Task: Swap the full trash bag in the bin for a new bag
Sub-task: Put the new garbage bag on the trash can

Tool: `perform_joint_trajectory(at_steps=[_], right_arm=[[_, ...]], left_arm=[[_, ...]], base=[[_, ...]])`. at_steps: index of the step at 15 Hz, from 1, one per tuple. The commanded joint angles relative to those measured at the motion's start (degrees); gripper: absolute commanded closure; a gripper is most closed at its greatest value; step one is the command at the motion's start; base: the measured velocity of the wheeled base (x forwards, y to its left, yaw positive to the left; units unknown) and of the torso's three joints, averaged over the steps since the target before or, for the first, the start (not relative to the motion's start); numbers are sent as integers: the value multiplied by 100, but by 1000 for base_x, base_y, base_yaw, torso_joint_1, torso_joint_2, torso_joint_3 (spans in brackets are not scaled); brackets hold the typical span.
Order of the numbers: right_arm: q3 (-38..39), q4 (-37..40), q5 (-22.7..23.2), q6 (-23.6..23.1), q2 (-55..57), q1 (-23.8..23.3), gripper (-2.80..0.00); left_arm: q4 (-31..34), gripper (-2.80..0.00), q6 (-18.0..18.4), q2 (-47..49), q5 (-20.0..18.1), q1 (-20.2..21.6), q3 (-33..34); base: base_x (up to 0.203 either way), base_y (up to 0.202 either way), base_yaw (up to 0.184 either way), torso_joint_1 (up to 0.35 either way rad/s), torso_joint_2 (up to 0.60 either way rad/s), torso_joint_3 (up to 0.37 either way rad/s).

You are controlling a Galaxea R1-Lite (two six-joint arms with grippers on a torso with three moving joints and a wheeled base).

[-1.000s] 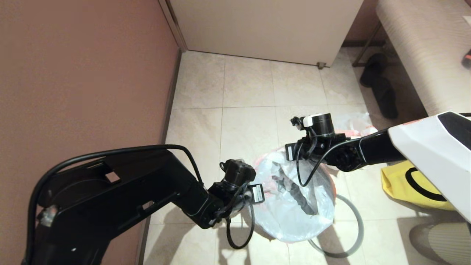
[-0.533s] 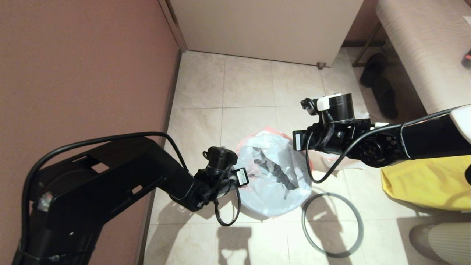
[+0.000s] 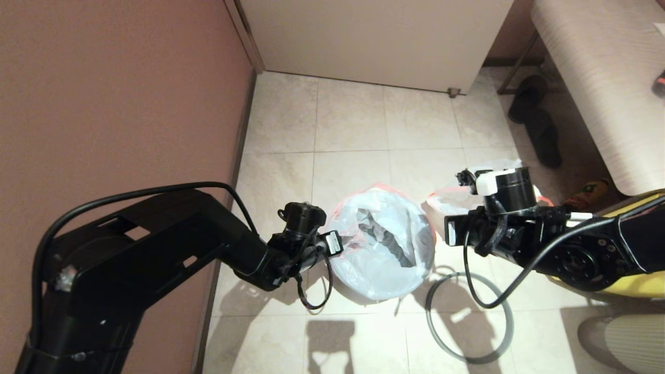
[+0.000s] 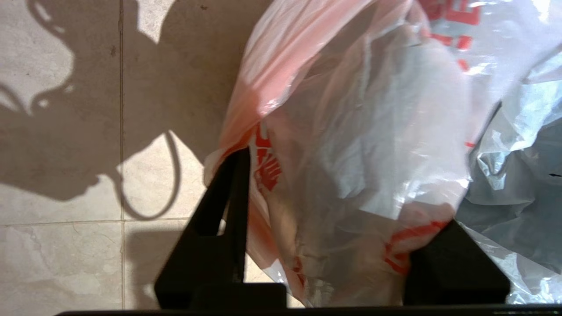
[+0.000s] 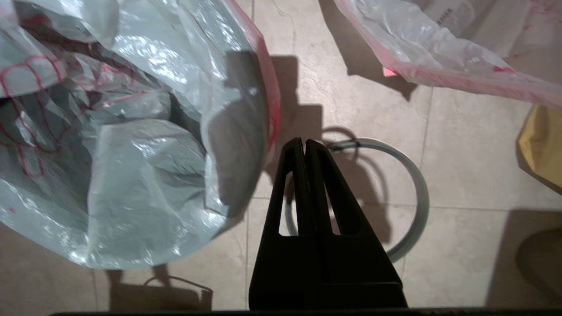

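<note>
Now the new bag (image 3: 382,249) sits draped over the bin, with both hands beside it.

Its pink-red rim band lies between the parted fingers (image 4: 221,210) of the left hand (image 4: 329,245), on the bin's wall side; whether they grip the film I cannot tell. Across from it, the right hand (image 5: 304,147) is closed on nothing, high above the grey hoop (image 3: 470,317) lying on the floor tiles (image 3: 353,119). Behind that arm rests the full trash bag (image 3: 452,200), near a yellow fabric bag (image 5: 542,145).
</note>
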Motion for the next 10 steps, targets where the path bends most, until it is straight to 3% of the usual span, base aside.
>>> perform_joint_trajectory(at_steps=[1,5,9,10], right_arm=[[374,-23,-101,-34,-286,-6,0],[888,-49,-313,-189,-660,11,0],[865,-71,-304,-472,-746,134,0],[815,-75,-269,-542,-671,195,0]], left_arm=[[-5,-280,-25,-143,4,12,12],[63,-280,-27,-803,-36,-60,216],[84,-280,-32,-1196,-31,19,264],[84,0,-28,-1264,-31,135,233]], base=[[0,0,0,0,0,0],[0,0,0,0,0,0],[0,0,0,0,0,0],[0,0,0,0,0,0]])
